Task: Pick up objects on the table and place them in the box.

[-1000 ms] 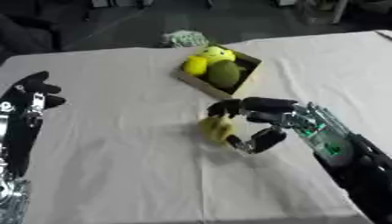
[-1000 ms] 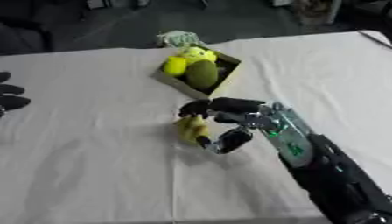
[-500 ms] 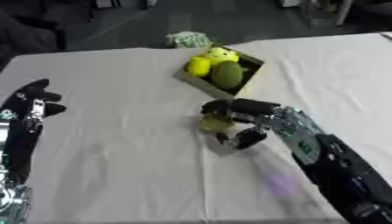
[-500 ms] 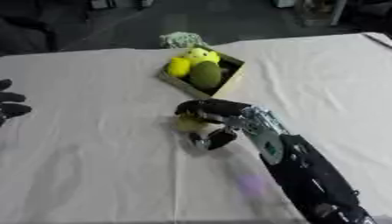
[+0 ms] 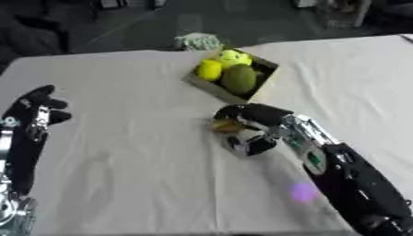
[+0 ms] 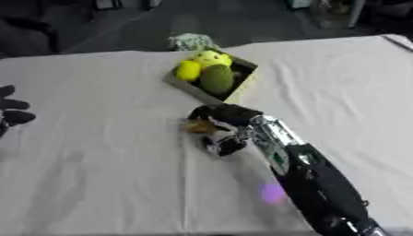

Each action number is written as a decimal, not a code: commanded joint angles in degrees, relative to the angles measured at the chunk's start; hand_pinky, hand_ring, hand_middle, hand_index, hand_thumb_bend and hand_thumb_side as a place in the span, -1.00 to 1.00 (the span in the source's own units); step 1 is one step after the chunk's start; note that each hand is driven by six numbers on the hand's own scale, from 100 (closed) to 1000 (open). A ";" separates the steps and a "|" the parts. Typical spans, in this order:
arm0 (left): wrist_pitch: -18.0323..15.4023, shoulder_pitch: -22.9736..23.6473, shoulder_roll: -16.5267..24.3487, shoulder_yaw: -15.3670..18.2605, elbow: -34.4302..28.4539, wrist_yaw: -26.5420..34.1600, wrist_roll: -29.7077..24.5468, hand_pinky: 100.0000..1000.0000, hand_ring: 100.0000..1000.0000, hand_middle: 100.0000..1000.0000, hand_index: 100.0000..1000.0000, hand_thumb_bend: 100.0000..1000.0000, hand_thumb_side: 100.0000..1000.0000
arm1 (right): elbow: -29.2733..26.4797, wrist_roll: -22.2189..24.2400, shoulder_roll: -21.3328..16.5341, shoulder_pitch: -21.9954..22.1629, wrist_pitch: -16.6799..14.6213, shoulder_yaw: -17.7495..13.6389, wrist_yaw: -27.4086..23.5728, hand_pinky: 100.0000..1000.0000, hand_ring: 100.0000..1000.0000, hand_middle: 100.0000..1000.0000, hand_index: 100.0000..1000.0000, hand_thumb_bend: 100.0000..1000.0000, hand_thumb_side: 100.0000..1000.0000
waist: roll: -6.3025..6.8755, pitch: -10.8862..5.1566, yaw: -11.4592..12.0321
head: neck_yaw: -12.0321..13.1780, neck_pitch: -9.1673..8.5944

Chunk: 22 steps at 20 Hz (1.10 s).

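Left eye view: the desk (image 5: 121, 184) is covered by a pale cloth with shallow creases. The right hand (image 5: 251, 123) reaches in from the lower right, its black and silver forearm crossing the cloth diagonally. Its fingers (image 5: 242, 112) are curled over a small yellow-brown object (image 5: 223, 125), with the thumb below; the object is held at the fingertips near the centre of the desk, and whether it touches the cloth cannot be told. Its shape is too blurred to identify.

The box (image 5: 266, 78), an open shallow carton of tan card, stands beyond the right hand toward the far edge of the desk, turned corner-on to the camera. It is close to the hand but apart from it. Inside lie a round yellow fruit (image 5: 233, 56) at the far corner, a smaller yellow fruit (image 5: 209, 69) at the left side, and a dark green oval fruit (image 5: 239, 79) against the near left wall.

A crumpled pale green item (image 5: 198, 41) lies just behind the box at the desk's far edge.

The left hand (image 5: 36, 110) shows at the left edge, fingers pointing right and relaxed, holding nothing, well apart from the box.

No legible writing, brand or label appears on the box, the fruit or the arms. A faint purple spot (image 5: 303, 192) lies on the cloth beside the right forearm.
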 commanded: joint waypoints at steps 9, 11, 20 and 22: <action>0.27 -0.39 -0.15 -0.14 -0.41 -0.05 0.17 0.42 0.11 0.09 0.63 -1.00 0.50 | -0.64 -13.89 -1.20 -0.43 1.94 -1.66 -4.24 -0.29 -0.24 -0.01 -0.06 -1.00 -0.65 | -0.05 -0.43 -0.22 | -0.50 0.26; 0.28 -0.42 -0.19 -0.16 -0.37 -0.02 0.17 0.42 0.11 0.09 0.63 -1.00 0.50 | -1.70 -14.68 -1.71 -0.69 2.42 -1.66 -6.40 -0.33 -0.29 -0.04 -0.10 -1.00 -0.62 | -0.10 -0.43 -0.19 | -0.62 0.26; 0.19 -0.88 -0.57 -0.85 -0.23 0.39 -0.44 0.42 0.10 0.09 0.62 -1.00 0.51 | -4.54 -12.80 -5.74 -3.67 6.47 -3.54 -17.23 -0.36 -0.31 -0.06 -0.12 -1.00 -0.54 | -0.32 -0.53 1.51 | -2.52 0.26; 0.10 -1.06 -0.76 -1.45 -0.11 0.57 -1.04 0.42 0.11 0.09 0.62 -1.00 0.52 | -2.87 -13.79 -6.70 -4.71 7.93 -5.23 -17.79 -0.35 -0.30 -0.05 -0.11 -1.00 -0.53 | -0.43 -0.56 2.70 | -3.60 0.26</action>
